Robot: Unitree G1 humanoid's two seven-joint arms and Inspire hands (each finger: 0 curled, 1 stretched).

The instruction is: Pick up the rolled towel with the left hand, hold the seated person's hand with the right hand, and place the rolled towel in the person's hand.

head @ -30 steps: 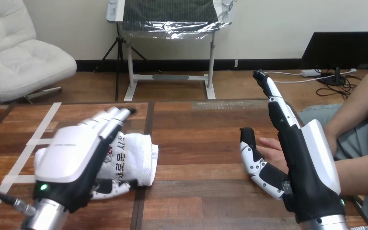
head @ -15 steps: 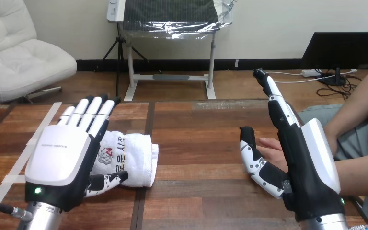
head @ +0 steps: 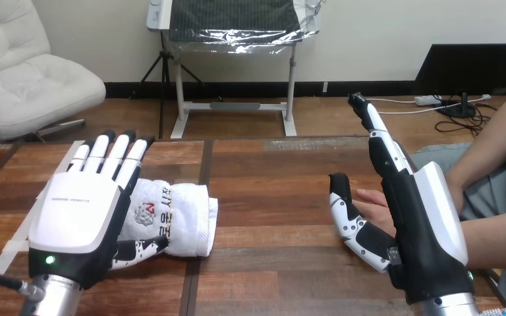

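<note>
A white rolled towel (head: 178, 220) with red and black print lies on the wooden table (head: 277, 171), left of the middle. My left hand (head: 79, 217) hovers over the towel's left part with its fingers straight and spread, and its thumb (head: 138, 249) lies along the towel's near edge. My right hand (head: 415, 217) stands on edge at the right, fingers straight and pointing away, thumb out to the left. The person's hand (head: 372, 201) rests on the table just behind my right thumb, mostly hidden by my palm. Whether the two touch I cannot tell.
The person's forearms (head: 494, 230) come in from the right edge. White tape strips (head: 56, 174) cross the table at the left. A dark seam (head: 201, 197) runs down the tabletop beside the towel.
My left hand has uncurled and spread its fingers, and drawn slightly back to the left over the towel. The towel, my right hand and the person's hand have stayed put.
</note>
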